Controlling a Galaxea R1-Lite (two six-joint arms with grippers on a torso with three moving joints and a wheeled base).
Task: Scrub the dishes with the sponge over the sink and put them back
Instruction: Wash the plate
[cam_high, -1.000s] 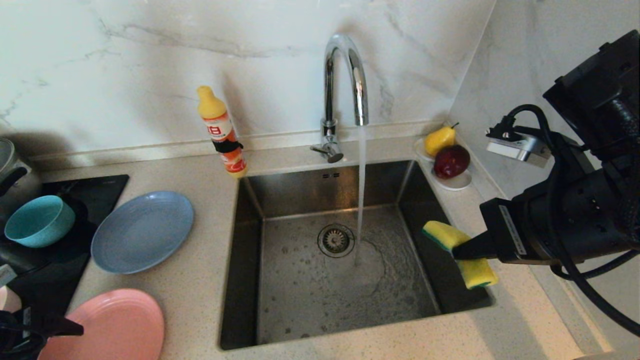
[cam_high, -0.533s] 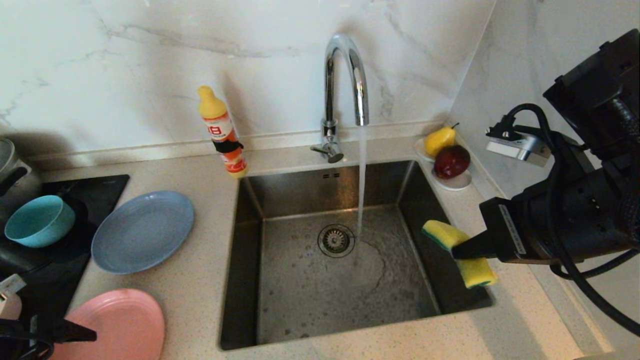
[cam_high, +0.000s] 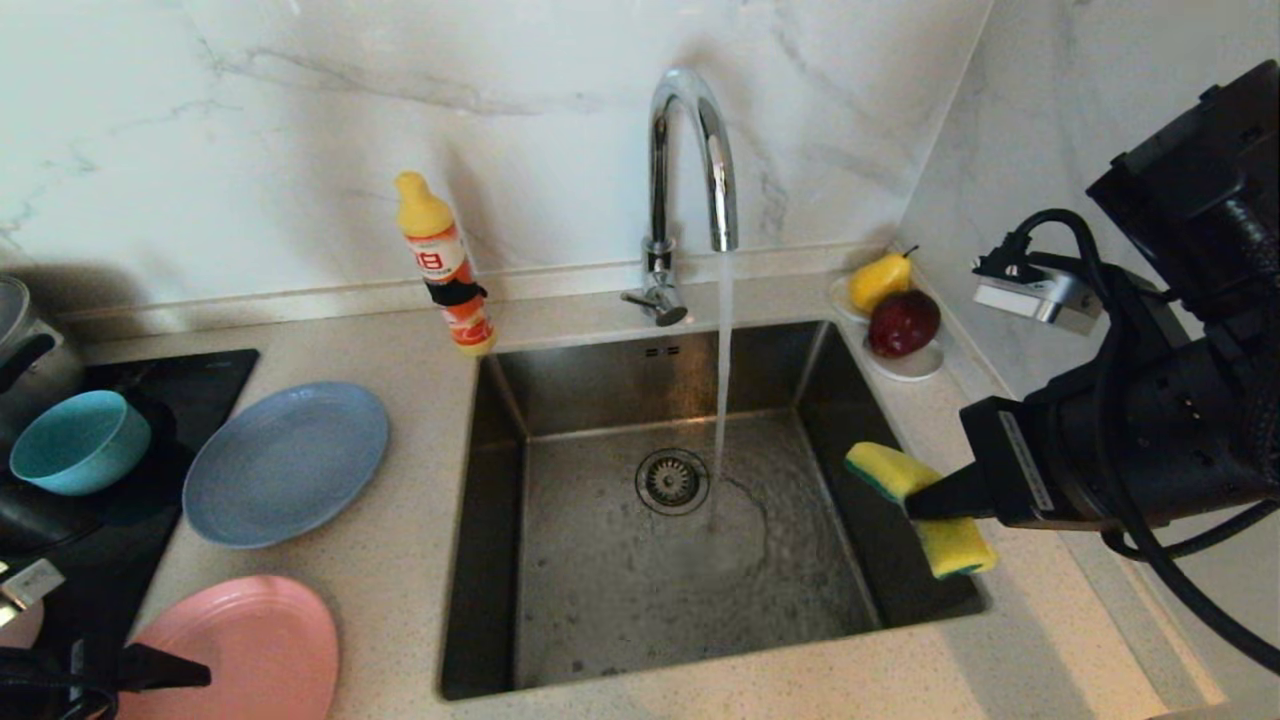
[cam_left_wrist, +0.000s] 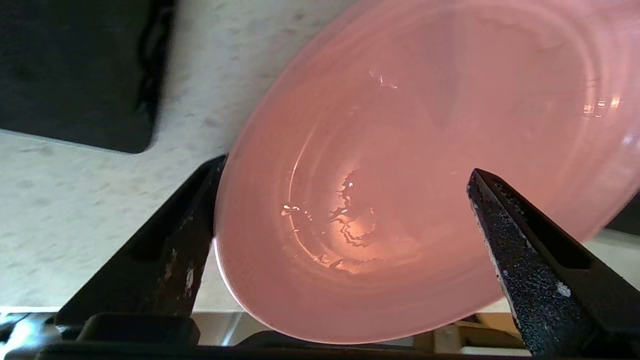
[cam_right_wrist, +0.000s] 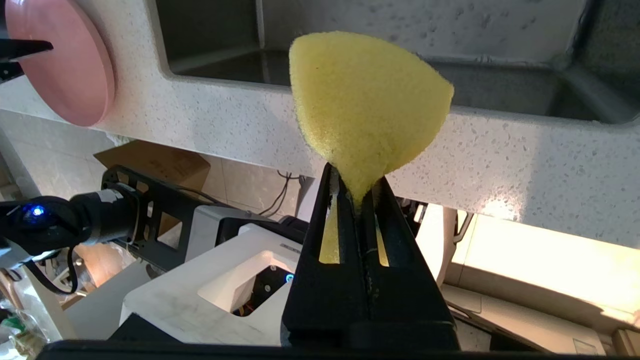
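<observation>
Sponge (cam_high: 918, 508) — pinched in right pincer (cam_high: 925, 505)

The right arm (cam_high: 1150, 440) is bulky matte black, looped with thick black cables. A small silver camera box (cam_high: 1035, 292) sits on it. Its jaws are black tapering wedges.

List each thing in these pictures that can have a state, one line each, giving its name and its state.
tap: running into the sink.
sponge: folded, pinched in the right pincer by the sink's right edge.
left pincer: open, astride the pink plate's rim.
pink plate: flat on the counter, wet.
grey-blue plate: flat on the counter, empty.
teal bowl: upright, empty.
soap bottle: upright, capped.
</observation>
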